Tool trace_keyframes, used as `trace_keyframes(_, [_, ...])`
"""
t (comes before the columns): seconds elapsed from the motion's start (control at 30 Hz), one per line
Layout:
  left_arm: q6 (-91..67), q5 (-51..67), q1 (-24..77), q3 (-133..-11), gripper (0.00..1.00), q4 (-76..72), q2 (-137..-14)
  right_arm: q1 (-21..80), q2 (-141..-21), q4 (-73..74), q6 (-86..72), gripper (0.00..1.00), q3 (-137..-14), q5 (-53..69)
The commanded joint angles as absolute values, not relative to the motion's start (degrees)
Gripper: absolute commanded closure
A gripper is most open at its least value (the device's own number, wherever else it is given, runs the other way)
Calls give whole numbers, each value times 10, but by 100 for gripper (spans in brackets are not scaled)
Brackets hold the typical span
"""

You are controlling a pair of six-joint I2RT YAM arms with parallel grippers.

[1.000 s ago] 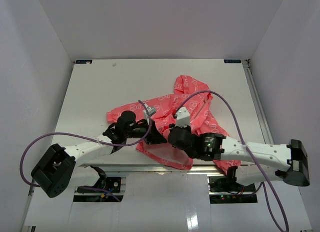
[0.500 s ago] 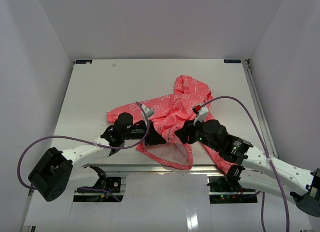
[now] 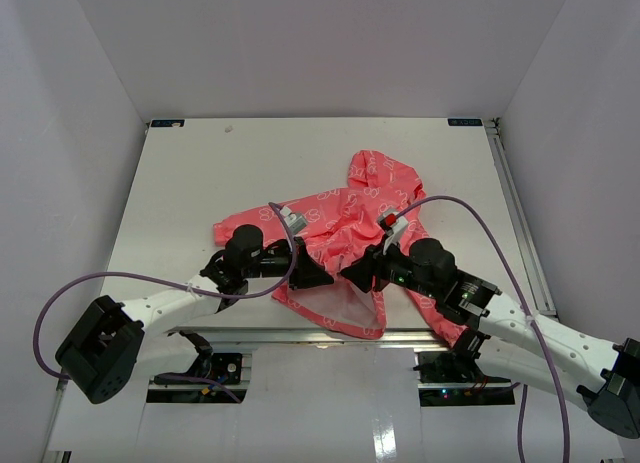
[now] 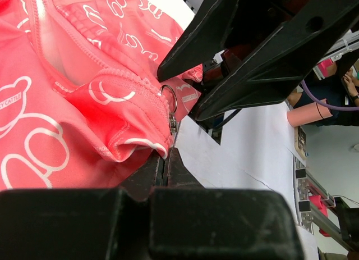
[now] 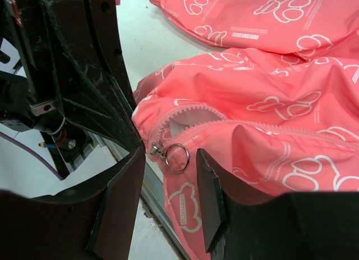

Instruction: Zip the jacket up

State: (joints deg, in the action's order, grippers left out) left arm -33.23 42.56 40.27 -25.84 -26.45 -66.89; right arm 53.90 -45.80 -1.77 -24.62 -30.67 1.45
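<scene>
The coral-pink jacket lies crumpled near the table's front edge, hood toward the back, front partly unzipped with white lining showing. My left gripper is shut on the jacket's bottom hem, just below the zipper slider. The slider's metal ring pull hangs between the fingers of my open right gripper, touching neither. In the left wrist view the ring pull sits above my shut jaws, with the right gripper's fingers close behind it. Both grippers face each other over the hem.
The front metal rail runs right below the jacket's hem. One sleeve hangs over that edge under the right arm. Purple cables loop above both arms. White walls close the table on three sides.
The right arm has swung round and turned its gripper at the zipper pull, jaws wider. The left gripper has held its place on the hem.
</scene>
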Motion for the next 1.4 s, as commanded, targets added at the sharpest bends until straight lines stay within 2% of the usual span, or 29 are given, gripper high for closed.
trace_keyframes(0.0, [-325, 437, 402, -252, 100, -290, -656, 532, -459, -56, -240, 52, -300, 37])
trace_keyframes(0.43, [-323, 429, 402, -250, 100, -288, -649, 531, -467, -77, -257, 54, -285, 61])
trace_keyframes(0.73, [-321, 427, 402, -250, 100, -287, -649, 531, -466, -81, -262, 61, -276, 57])
trace_keyframes(0.97, [-322, 422, 402, -251, 100, -282, -649, 532, -458, -68, -257, 60, -263, 45])
trace_keyframes(1.23, [-344, 409, 401, -267, 100, -266, -670, 546, -405, 23, -205, 57, -295, -58])
trace_keyframes(1.37, [-351, 409, 399, -278, 100, -260, -686, 592, -418, 80, -141, 53, -350, -120])
